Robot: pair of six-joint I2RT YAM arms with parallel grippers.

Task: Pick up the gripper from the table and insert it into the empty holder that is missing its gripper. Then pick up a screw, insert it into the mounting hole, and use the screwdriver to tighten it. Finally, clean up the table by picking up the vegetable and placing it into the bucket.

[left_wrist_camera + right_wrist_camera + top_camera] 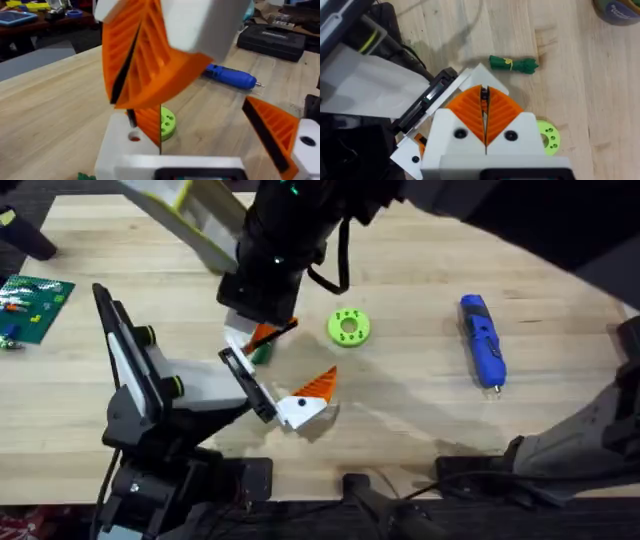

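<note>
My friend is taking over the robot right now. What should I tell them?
Right gripper: shut on a small dark thing, maybe a screw, beside the holder.
Left gripper: low over the table; grip unclear.
The gripper sits at the holder's end; whether it is fully seated, cannot tell.
The screwdriver lies on the table, untouched.
The vegetable lies on the table, not in the bucket.
Left to do: insert and tighten the screw, then put the vegetable in the bucket.

Pale wood-plank counter [420, 420], evenly lit. Behind it: dark side table [45, 22] with clutter, black tool case [272, 42], grey floor.
</note>
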